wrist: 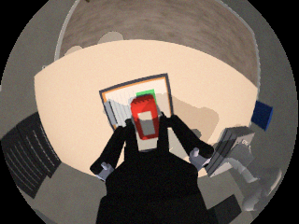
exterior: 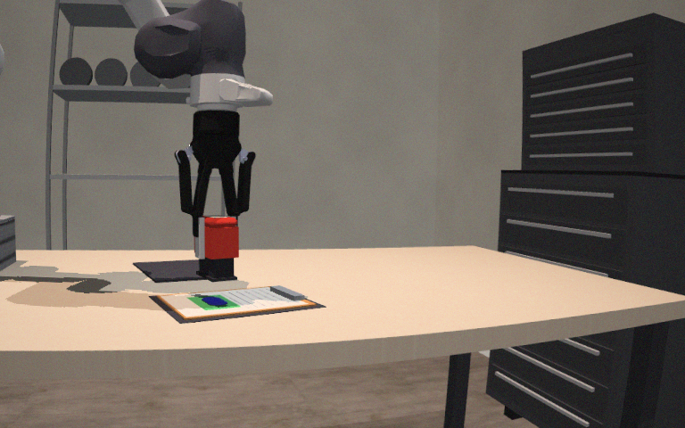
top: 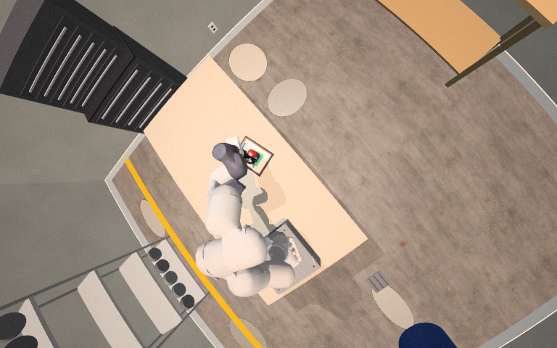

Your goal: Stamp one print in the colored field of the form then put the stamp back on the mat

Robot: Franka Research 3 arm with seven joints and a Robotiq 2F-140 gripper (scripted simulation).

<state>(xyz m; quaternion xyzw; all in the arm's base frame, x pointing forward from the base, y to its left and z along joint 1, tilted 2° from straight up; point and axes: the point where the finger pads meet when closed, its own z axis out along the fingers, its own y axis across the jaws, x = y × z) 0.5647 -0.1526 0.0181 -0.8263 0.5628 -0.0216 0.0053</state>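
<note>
My gripper (exterior: 218, 224) (wrist: 146, 111) is shut on the red stamp (top: 252, 155) (exterior: 220, 242) (wrist: 146, 119) and holds it upright in the air, its black foot clear of the paper. The form (exterior: 262, 297) (top: 266, 157) (wrist: 119, 103) lies on its clipboard below it. Its green field (exterior: 198, 302) (top: 258, 163) (wrist: 145, 93) carries a dark blue print mark (exterior: 215, 300). The dark mat (exterior: 164, 269) lies bare just behind the form, to the stamp's left in the exterior view. From above, the arm hides the mat.
The form and mat lie on the beige table (exterior: 404, 282) (top: 196, 114). Black drawer cabinets (exterior: 596, 151) stand at the right. A shelf rack (exterior: 101, 90) stands behind the arm. The robot's base (top: 295, 250) sits at the table's other end.
</note>
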